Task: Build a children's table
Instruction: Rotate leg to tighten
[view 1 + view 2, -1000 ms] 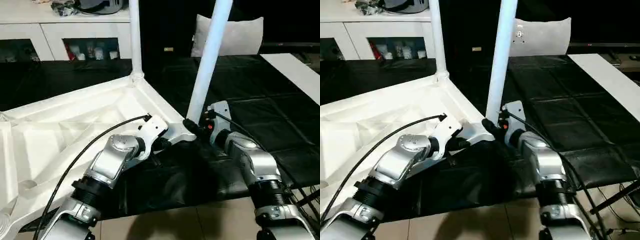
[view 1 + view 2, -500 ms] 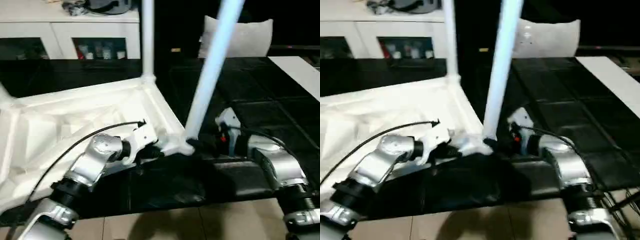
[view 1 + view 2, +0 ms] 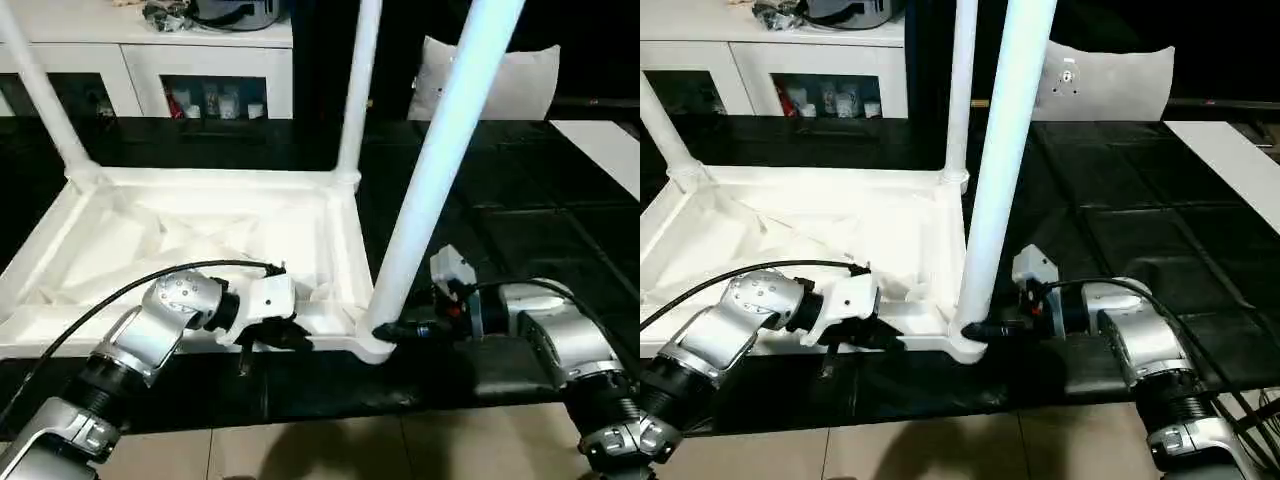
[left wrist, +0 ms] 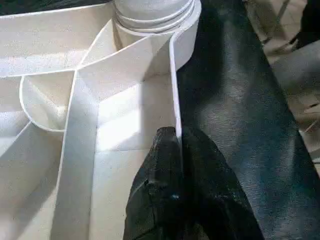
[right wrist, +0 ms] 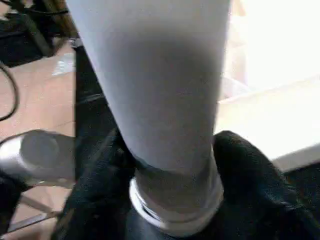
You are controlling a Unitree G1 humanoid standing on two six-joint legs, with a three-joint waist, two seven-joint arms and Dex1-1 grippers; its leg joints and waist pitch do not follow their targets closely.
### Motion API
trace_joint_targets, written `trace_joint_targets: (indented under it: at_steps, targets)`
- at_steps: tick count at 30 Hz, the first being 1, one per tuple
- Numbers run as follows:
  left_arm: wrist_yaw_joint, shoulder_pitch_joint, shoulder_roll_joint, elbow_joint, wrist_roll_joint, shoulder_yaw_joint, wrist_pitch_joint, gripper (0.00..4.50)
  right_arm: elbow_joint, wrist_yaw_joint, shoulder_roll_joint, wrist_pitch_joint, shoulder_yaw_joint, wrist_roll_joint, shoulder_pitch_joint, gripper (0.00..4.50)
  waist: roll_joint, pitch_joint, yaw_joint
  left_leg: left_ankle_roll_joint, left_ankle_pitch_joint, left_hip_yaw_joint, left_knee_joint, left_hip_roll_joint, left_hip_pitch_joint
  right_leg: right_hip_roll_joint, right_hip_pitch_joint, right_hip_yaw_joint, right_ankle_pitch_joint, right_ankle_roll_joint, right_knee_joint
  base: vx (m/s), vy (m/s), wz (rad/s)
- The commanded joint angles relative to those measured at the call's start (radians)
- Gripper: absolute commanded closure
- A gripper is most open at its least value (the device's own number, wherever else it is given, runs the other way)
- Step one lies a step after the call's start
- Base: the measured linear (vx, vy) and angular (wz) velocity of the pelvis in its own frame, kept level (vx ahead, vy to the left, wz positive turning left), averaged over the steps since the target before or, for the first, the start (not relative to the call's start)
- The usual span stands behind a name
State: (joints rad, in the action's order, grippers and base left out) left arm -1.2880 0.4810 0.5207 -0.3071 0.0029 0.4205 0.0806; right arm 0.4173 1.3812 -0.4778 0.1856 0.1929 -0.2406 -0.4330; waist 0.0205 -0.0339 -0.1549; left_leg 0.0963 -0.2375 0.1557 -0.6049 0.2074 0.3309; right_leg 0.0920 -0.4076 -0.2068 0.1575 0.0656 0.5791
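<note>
White upturned table [image 3: 200, 230], left fingers [image 4: 170, 200] pinching rim; right fingers [image 5: 250, 170] around leg [image 3: 430, 190]

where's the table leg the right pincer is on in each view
Left eye view: near leg, right of centre, rising from the near corner socket.
Right eye view: same leg, centre.
Left wrist view: its threaded base in the corner socket.
Right wrist view: leg close up, fingers either side.
Shared landmark: corner socket.
</note>
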Motion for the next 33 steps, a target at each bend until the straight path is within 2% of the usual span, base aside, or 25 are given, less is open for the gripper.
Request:
trace_joint_targets:
  at_steps: [1,7,12,14,16,18,19,20,21,22,23,25,26,28,30,31,32,33]
  targets:
    - [-0.043,-0.002,-0.005,0.017,0.01,0.042,-0.029,4.5,0.004,0.041,-0.007,0.014,0.008,-0.018,-0.01,2.26,0.005,0.065,0.002,-0.075,-0.015,-0.001,0.064,0.04,0.013,0.081,0.077,0.085,0.283,0.033,-0.061,0.0,0.0,0.0]
    - [-0.043,-0.013,-0.013,0.017,-0.002,0.037,-0.014,4.5,-0.008,0.059,-0.011,0.033,0.013,-0.023,0.006,2.52,0.002,0.065,-0.003,-0.066,-0.018,-0.001,0.063,0.039,0.013,0.079,0.076,0.084,0.298,0.016,-0.065,0.0,0.0,0.0]
    - [-0.002,-0.015,-0.039,0.025,-0.015,0.017,0.054,4.5,-0.056,0.008,0.009,0.088,-0.017,-0.058,0.026,2.53,0.006,0.064,-0.004,-0.063,-0.018,0.0,0.064,0.038,0.013,0.079,0.077,0.084,0.302,0.012,-0.067,0.0,0.0,0.0]
    - [0.061,-0.011,-0.07,0.024,-0.017,-0.007,0.113,4.5,-0.08,-0.074,0.039,0.128,-0.031,-0.051,0.031,2.54,0.004,0.061,-0.003,-0.054,-0.03,0.002,0.066,0.038,0.009,0.078,0.074,0.083,0.335,-0.001,-0.073,0.0,0.0,0.0]
    - [0.088,-0.01,-0.082,0.025,-0.017,-0.017,0.139,4.5,-0.088,-0.112,0.052,0.146,-0.036,-0.045,0.033,2.54,0.006,0.058,0.001,-0.043,-0.062,0.001,0.067,0.032,0.007,0.078,0.076,0.076,0.389,-0.021,-0.085,0.0,0.0,0.0]
    - [0.218,0.005,-0.149,0.009,-0.009,-0.058,0.229,4.5,-0.053,-0.374,0.143,0.194,-0.073,0.026,0.01,2.54,0.007,0.051,0.011,-0.025,-0.091,0.002,0.068,0.027,0.004,0.076,0.072,0.07,0.448,-0.046,-0.098,0.0,0.0,0.0]
    - [0.275,0.015,-0.181,-0.004,-0.005,-0.077,0.265,4.5,-0.036,-0.463,0.176,0.208,-0.089,0.046,-0.001,2.54,0.006,0.05,0.023,-0.006,-0.103,0.001,0.066,0.023,0.002,0.075,0.072,0.06,0.491,-0.07,-0.107,0.0,0.0,0.0]
    - [0.296,0.018,-0.193,-0.009,-0.003,-0.084,0.278,4.5,-0.029,-0.495,0.188,0.212,-0.094,0.052,-0.005,2.54,0.006,0.053,0.035,0.002,-0.123,-0.001,0.062,0.018,0.003,0.076,0.077,0.049,0.525,-0.099,-0.117,0.0,0.0,0.0]
    - [0.328,0.023,-0.212,-0.015,-0.001,-0.093,0.298,4.5,-0.019,-0.542,0.206,0.218,-0.103,0.058,-0.01,2.54,0.006,0.056,0.045,-0.006,-0.133,-0.003,0.06,0.015,0.007,0.074,0.082,0.044,0.522,-0.123,-0.121,0.0,0.0,0.0]
    - [0.402,0.034,-0.253,-0.029,0.003,-0.116,0.339,4.5,0.003,-0.64,0.245,0.237,-0.13,0.064,-0.027,2.54,0.002,0.057,0.048,-0.014,-0.135,-0.002,0.062,0.016,0.004,0.075,0.078,0.047,0.516,-0.122,-0.123,0.0,0.0,0.0]
    - [0.451,0.041,-0.28,-0.037,0.005,-0.132,0.367,4.5,0.017,-0.706,0.271,0.25,-0.148,0.067,-0.038,2.54,0.001,0.056,0.057,-0.017,-0.136,-0.004,0.064,0.023,-0.002,0.075,0.073,0.046,0.498,-0.102,-0.125,0.0,0.0,0.0]
    - [0.551,0.05,-0.339,-0.04,0.011,-0.162,0.41,4.5,0.051,-0.839,0.33,0.246,-0.183,0.072,-0.064,2.54,0.003,0.058,0.07,-0.018,-0.127,-0.007,0.064,0.02,0.006,0.077,0.08,0.045,0.481,-0.089,-0.121,0.0,0.0,0.0]
    - [0.571,0.05,-0.354,-0.036,0.012,-0.167,0.418,4.5,0.057,-0.859,0.34,0.211,-0.177,0.084,-0.067,2.54,0.002,0.06,0.07,-0.021,-0.121,-0.006,0.064,0.02,0.005,0.078,0.081,0.048,0.472,-0.089,-0.12,0.0,0.0,0.0]
    - [0.589,0.049,-0.372,-0.03,0.018,-0.172,0.42,4.5,0.047,-0.855,0.359,0.187,-0.176,0.092,-0.063,2.0,0.003,0.061,0.069,-0.037,-0.097,-0.005,0.067,0.022,0.004,0.079,0.078,0.058,0.437,-0.077,-0.114,0.0,0.0,0.0]
    - [0.587,0.048,-0.376,-0.025,0.023,-0.17,0.415,4.5,0.039,-0.843,0.368,0.186,-0.176,0.09,-0.06,1.8,0.004,0.065,0.066,-0.05,-0.052,-0.008,0.069,0.026,0.01,0.082,0.083,0.068,0.371,-0.047,-0.095,0.0,0.0,0.0]
    - [0.584,0.047,-0.375,-0.022,0.024,-0.168,0.412,4.5,0.031,-0.837,0.369,0.19,-0.175,0.088,-0.057,1.8,0.003,0.071,0.062,-0.066,0.017,-0.011,0.068,0.034,0.012,0.083,0.083,0.078,0.262,-0.006,-0.072,0.0,0.0,0.0]
    - [0.575,0.044,-0.369,-0.018,0.027,-0.163,0.406,4.5,0.016,-0.822,0.368,0.198,-0.171,0.084,-0.051,1.51,0.003,0.07,0.062,-0.072,0.038,-0.011,0.067,0.035,0.013,0.083,0.083,0.08,0.23,0.008,-0.066,0.0,0.0,0.0]
    - [0.565,0.041,-0.362,-0.013,0.029,-0.157,0.397,4.5,0.005,-0.812,0.366,0.203,-0.167,0.08,-0.046,1.43,0.002,0.073,0.059,-0.077,0.061,-0.011,0.064,0.035,0.014,0.084,0.084,0.082,0.195,0.023,-0.058,0.0,0.0,0.0]
